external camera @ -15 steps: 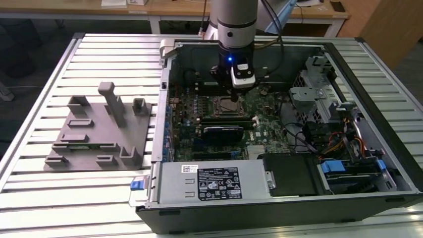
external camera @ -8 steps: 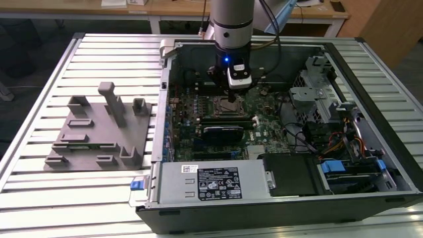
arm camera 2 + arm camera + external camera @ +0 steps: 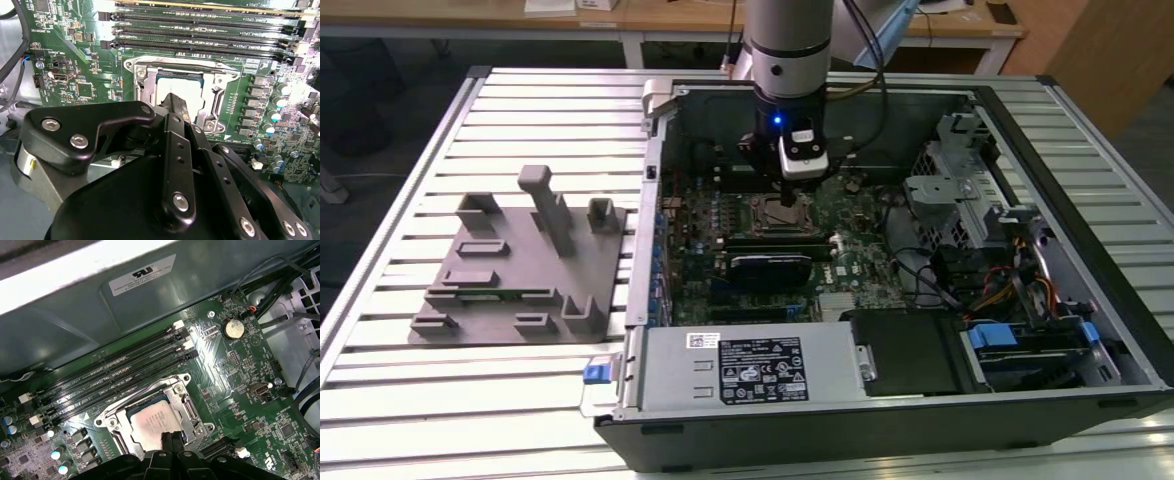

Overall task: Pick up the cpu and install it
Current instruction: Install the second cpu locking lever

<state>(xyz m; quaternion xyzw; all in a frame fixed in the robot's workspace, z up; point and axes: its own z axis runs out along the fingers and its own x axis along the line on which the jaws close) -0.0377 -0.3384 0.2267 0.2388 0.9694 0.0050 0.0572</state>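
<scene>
**Chip lies in its socket, gripper just above it**

The cpu (image 3: 152, 422) lies flat inside the socket (image 3: 186, 407) on the motherboard (image 3: 240, 365), its silver top facing up and the metal frame around it on all sides. In both wrist views it looks level with the frame, not tilted. The gripper (image 3: 171, 439) is directly over the edge of the chip; its two fingertips stand pressed together with no gap and hold nothing. Whether the tips touch the chip I cannot tell.

In the exterior view the arm (image 3: 787, 60) reaches down into the open computer case (image 3: 1067, 330), near the middle of the board, with the memory slots (image 3: 120, 375) just beside the socket.

My judgement: the placing step seems finished or almost finished, and the chip is released. The next move asks for a straight, careful lift, so the chip is not dragged.
</scene>
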